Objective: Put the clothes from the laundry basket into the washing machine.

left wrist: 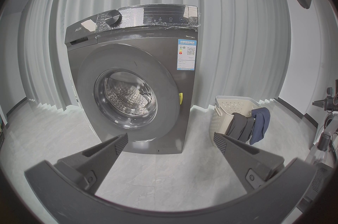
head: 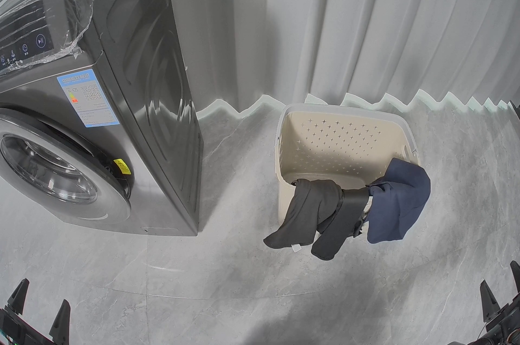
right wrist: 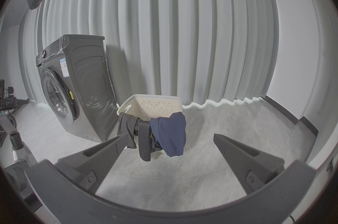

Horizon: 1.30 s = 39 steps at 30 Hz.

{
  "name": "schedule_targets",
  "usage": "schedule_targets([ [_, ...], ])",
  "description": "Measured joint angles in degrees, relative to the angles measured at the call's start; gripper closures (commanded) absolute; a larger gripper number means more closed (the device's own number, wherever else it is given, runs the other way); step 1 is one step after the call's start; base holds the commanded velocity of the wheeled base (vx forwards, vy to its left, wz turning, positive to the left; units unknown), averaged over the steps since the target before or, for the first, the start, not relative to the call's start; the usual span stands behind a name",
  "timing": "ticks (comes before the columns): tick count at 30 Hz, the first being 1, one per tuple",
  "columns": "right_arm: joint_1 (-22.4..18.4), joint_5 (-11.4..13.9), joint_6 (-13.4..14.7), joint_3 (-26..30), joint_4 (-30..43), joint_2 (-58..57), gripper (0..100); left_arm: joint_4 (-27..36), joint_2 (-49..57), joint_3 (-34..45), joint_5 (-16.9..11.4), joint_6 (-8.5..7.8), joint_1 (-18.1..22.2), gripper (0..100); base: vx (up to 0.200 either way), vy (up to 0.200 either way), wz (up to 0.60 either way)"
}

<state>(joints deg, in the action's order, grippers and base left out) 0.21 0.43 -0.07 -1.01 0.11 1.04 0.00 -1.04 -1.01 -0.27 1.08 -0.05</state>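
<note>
Left gripper and right gripper are held spread, empty. Clothes are draped over basket front rim. Door of washer is seen ajar; loading would be blocked unless it is opened wider first.

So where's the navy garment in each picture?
Head view: navy garment hangs on the laundry basket, near right corner.
Left wrist view: navy garment on the rim, farthest from the washing machine.
Right wrist view: navy garment beside the grey clothes.
Shared landmark: the laundry basket.
</note>
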Motion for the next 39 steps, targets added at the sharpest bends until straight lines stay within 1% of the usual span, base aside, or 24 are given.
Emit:
schedule_targets([
  [30, 0.0, 0.0, 0.0, 0.0, -0.01, 0.0, 0, 0.0, 0.0, 0.0, 0.02, 0.02, -0.05, 0, 0.0, 0.2, 0.0],
  [39, -0.07, 0.0, 0.0, 0.0, -0.01, 0.0, 0, 0.0, 0.0, 0.0, 0.02, 0.02, -0.05, 0, 0.0, 0.0, 0.0],
])
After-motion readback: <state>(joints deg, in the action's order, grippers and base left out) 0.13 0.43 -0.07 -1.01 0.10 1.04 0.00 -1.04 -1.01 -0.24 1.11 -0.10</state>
